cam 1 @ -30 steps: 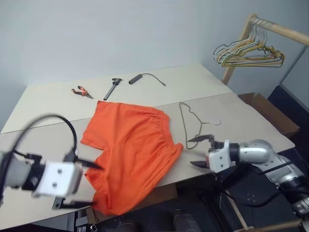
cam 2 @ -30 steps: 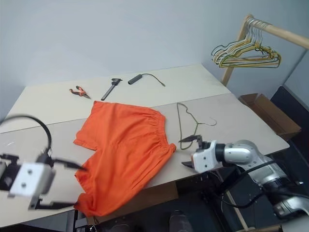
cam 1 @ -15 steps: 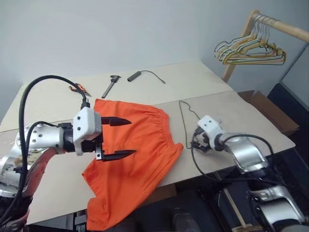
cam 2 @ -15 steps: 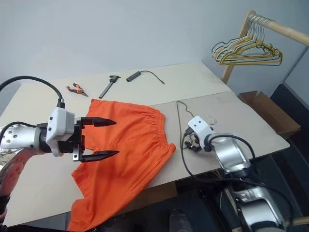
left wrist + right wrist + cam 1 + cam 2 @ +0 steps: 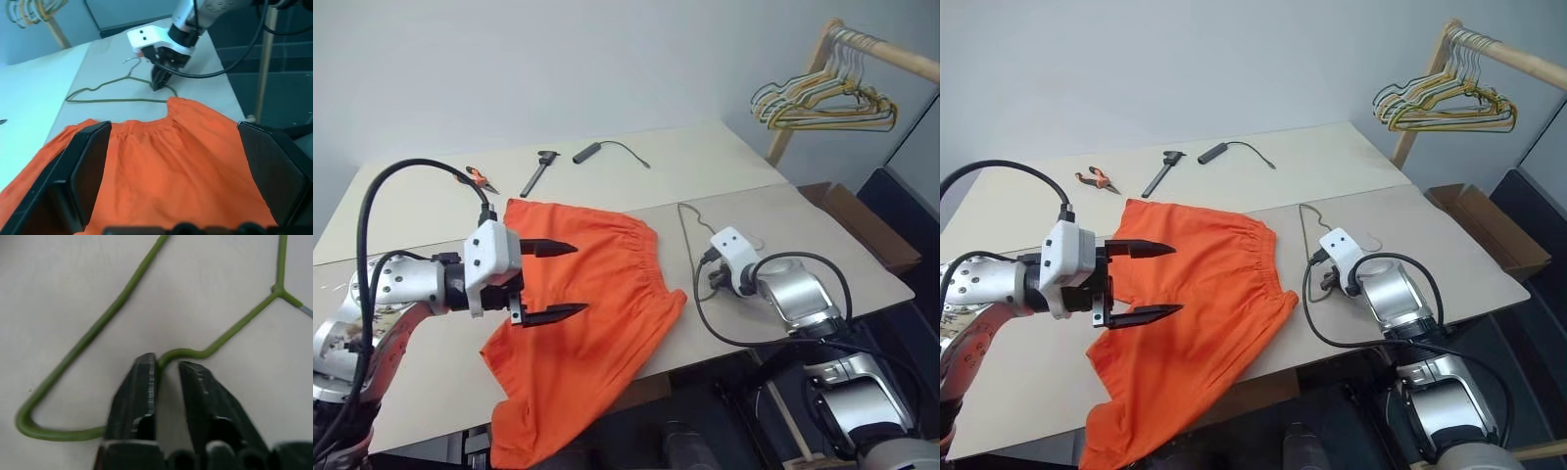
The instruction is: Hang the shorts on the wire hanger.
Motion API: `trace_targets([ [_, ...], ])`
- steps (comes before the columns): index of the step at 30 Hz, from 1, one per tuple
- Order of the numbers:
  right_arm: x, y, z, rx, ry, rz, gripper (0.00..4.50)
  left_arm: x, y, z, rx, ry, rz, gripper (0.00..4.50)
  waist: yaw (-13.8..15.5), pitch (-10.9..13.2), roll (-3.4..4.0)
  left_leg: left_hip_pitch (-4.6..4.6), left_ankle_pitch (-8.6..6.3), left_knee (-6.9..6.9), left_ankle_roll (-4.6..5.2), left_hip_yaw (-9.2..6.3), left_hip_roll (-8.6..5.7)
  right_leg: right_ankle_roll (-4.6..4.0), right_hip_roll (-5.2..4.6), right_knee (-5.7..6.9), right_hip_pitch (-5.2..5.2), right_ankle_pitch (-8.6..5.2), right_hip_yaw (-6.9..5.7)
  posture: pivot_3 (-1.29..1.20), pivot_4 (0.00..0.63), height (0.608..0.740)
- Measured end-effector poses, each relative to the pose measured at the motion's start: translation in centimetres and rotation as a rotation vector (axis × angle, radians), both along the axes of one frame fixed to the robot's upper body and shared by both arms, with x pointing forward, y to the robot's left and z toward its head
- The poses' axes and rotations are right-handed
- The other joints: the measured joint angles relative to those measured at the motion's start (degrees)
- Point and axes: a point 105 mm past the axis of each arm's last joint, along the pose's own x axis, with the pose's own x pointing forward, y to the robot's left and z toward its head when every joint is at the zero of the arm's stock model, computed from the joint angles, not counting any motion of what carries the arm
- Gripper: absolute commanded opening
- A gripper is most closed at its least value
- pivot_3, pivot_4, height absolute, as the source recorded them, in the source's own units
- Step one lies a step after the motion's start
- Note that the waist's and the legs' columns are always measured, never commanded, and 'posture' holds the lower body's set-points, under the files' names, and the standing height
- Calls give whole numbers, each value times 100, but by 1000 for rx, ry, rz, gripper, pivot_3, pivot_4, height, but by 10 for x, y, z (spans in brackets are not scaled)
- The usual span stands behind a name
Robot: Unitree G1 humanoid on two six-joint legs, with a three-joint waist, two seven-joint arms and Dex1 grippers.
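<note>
The orange shorts (image 5: 597, 294) lie flat on the table, waistband towards the right, one leg hanging over the near edge. My left gripper (image 5: 580, 278) hovers open well above their left part, fingers pointing right with nothing between them. The wire hanger (image 5: 683, 235) lies on the table right of the shorts, its hook (image 5: 754, 242) pointing right. My right gripper (image 5: 159, 85) points down at the hanger's near end beside the waistband. In the right wrist view its fingers (image 5: 139, 391) are drawn close on the wire (image 5: 98, 328) at a bend.
Orange-handled pliers (image 5: 480, 179), a caliper (image 5: 540, 176) and a black corded tool (image 5: 597, 150) lie at the table's far side. A wooden rack with a bunch of coloured hangers (image 5: 822, 103) stands far right, with a cardboard box (image 5: 857, 220) below it.
My left gripper rose from the near left edge to over the shorts and then held still. My right gripper tipped down onto the hanger and drew its fingers together on the wire.
</note>
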Motion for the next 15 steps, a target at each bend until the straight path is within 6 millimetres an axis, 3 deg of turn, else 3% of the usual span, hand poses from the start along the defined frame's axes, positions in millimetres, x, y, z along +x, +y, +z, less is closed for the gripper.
trace_targets([
  [1, 1, -3, 1, -14, -8, -14, 34, 2, -1, 1, -23, -1, 8, 4500, 12, -2, -3, 0, 0, 0, 0, 0, 1, 0, 0, 0, 0, 0, 0, -92, 19, 740],
  [6, 10, -25, 9, -65, -73, -117, 34, 23, -11, 10, -196, 33, 90, 4500, 63, -6, -4, -4, 1, 2, -1, 1, -6, 4, -4, 2, -5, 4, 1, -103, 15, 740],
  [11, 23, -57, 65, -314, -456, 8, 34, 58, -26, 24, -348, 151, 176, 4500, 54, -7, -5, -36, 3, 8, -4, -3, -28, 18, -19, 0, -31, 13, -2, -112, 10, 740],
  [15, 15, -56, 109, -590, -775, 304, 34, 76, -26, 43, -337, 158, 178, 4500, -61, -8, -4, -35, 3, 1, -4, 0, -57, 22, -31, -5, -33, 13, 3, -132, 1, 740],
])
